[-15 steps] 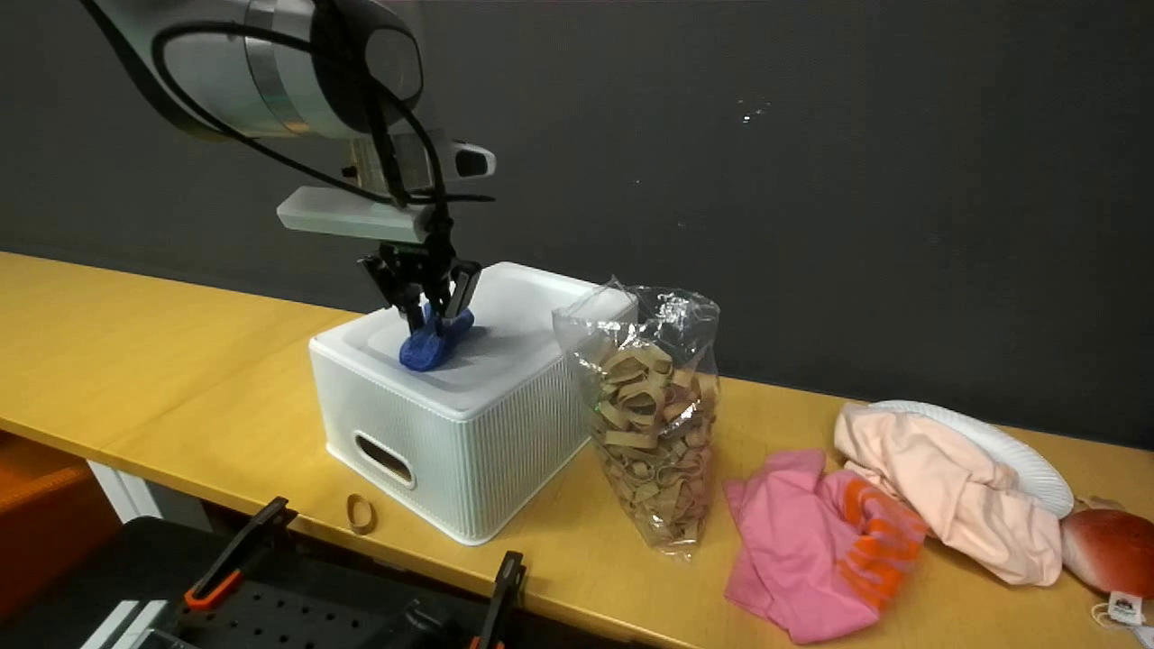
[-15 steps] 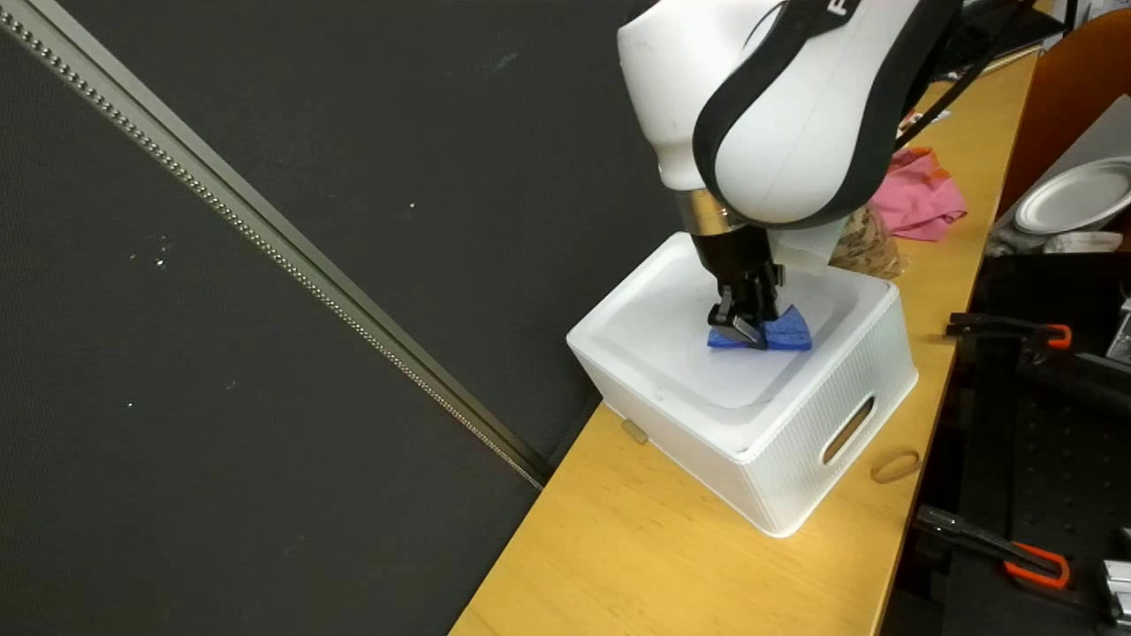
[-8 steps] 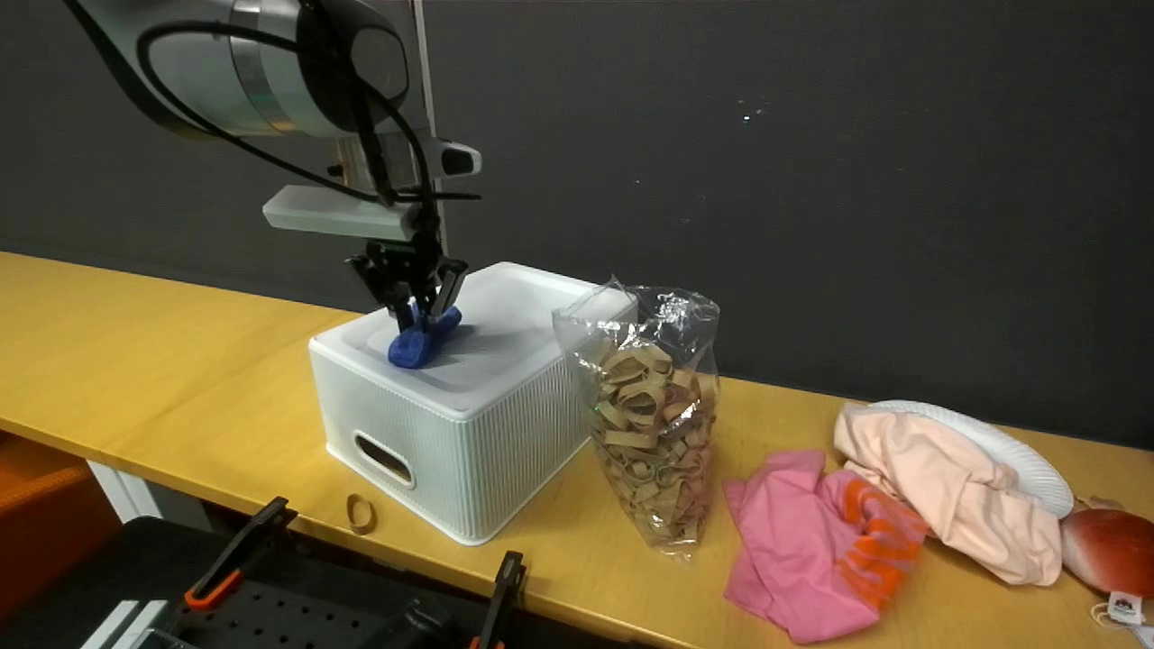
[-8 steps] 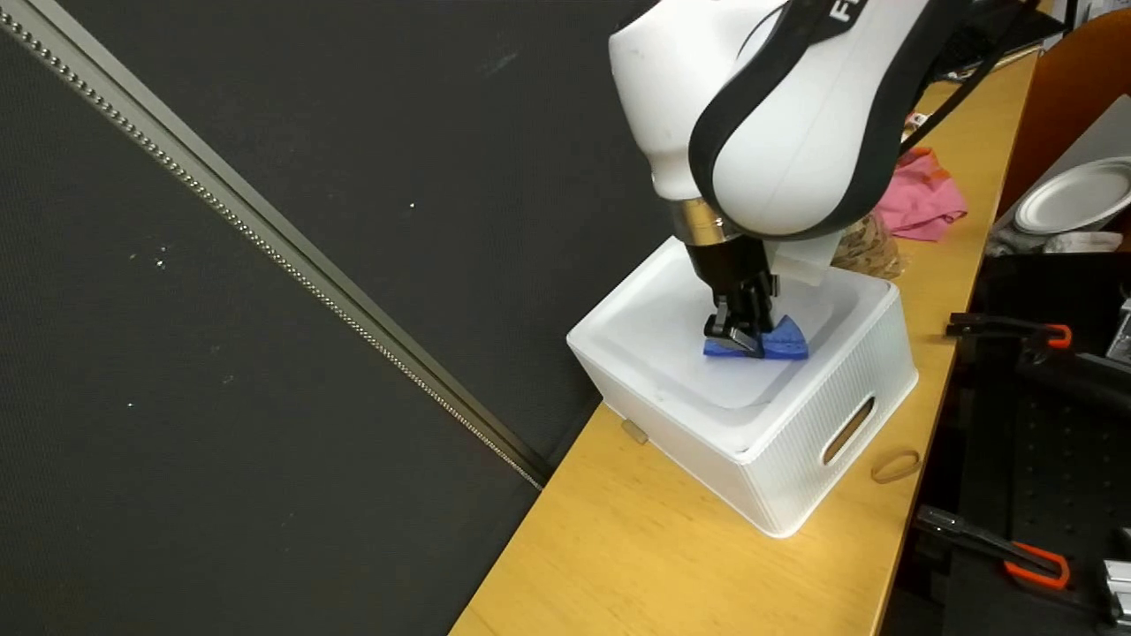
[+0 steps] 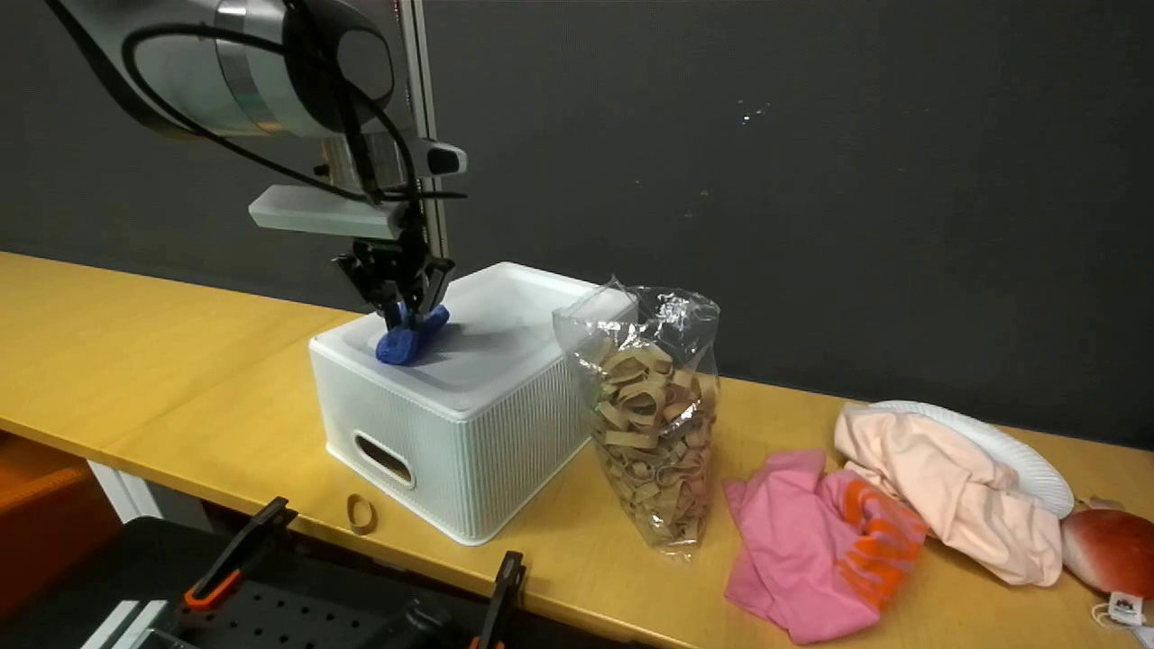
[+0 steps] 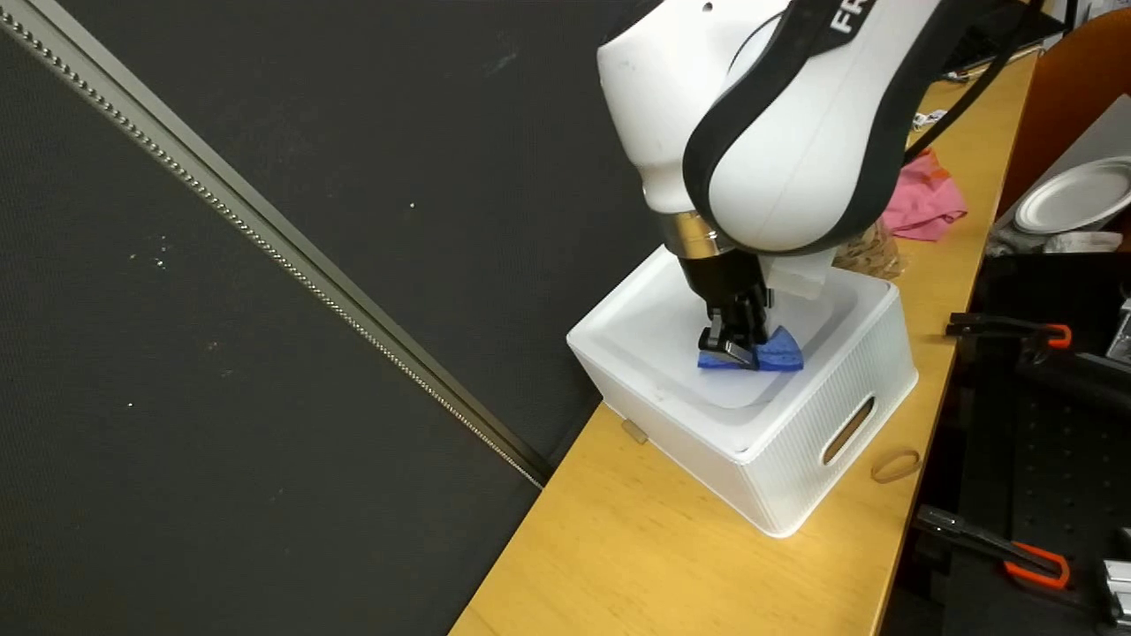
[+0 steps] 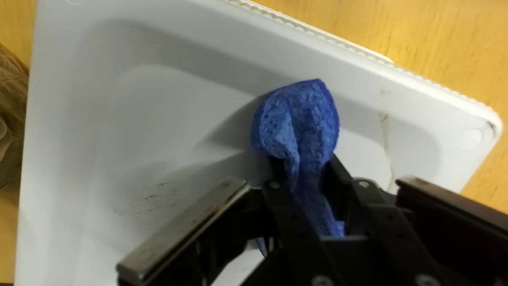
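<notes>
Wrist view, recorded left to right. Left edge: a clear bag of tan bands [image 7: 11, 107], only partly in view. Next, the white box lid [image 7: 139, 119], recessed, with a scatter of dark specks [image 7: 150, 196]. A shadow falls on the lid immediately left of the item examined.

Item: a blue sponge [image 7: 297, 119], located at the lid's recess, toward the side of the box with the handle hole. Its underside bears on the lid. Left lobe: paler, mottled, pitted with small dark pores. Middle: a deep crease running lengthwise. Right lobe: darker, with a deep blue rim. The far end is rounded and puffed; the body narrows sharply at the gripper [image 7: 303, 171], whose fingers are clamped on the sponge from either side. The tail extends back toward the palm and ends in a ragged corner. In an exterior view the sponge [image 6: 781, 351] flares out on both sides of the fingers, fan-shaped at the right.

Further right, a brownish streak [image 7: 384, 123] marks the lid. Far right: yellow wooden tabletop [image 7: 448, 35].
</notes>
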You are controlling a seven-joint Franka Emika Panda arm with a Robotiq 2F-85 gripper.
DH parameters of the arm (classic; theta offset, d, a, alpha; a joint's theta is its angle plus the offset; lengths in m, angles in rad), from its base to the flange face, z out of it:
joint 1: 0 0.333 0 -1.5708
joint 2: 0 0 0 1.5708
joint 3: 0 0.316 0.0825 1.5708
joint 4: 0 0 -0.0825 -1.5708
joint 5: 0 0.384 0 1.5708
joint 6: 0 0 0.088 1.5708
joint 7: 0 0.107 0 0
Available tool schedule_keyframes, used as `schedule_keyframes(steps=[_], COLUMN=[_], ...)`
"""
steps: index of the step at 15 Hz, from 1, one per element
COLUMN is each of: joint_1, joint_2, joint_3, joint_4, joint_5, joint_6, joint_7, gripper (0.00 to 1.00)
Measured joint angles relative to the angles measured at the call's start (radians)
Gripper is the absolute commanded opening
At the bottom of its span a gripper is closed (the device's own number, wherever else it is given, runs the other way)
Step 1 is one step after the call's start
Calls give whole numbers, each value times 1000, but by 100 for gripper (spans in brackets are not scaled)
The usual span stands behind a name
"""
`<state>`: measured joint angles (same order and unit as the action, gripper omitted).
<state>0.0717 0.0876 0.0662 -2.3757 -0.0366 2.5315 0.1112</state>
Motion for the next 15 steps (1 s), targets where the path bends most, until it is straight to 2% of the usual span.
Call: schedule_keyframes(steps=[8, 15], joint_1=[-44, -38], joint_2=[32, 156], joint_3=[-66, -65], joint_4=[40, 210], joint_5=[-19, -19], joint_6=[0, -27], joint_7=[20, 20], gripper=[7, 7])
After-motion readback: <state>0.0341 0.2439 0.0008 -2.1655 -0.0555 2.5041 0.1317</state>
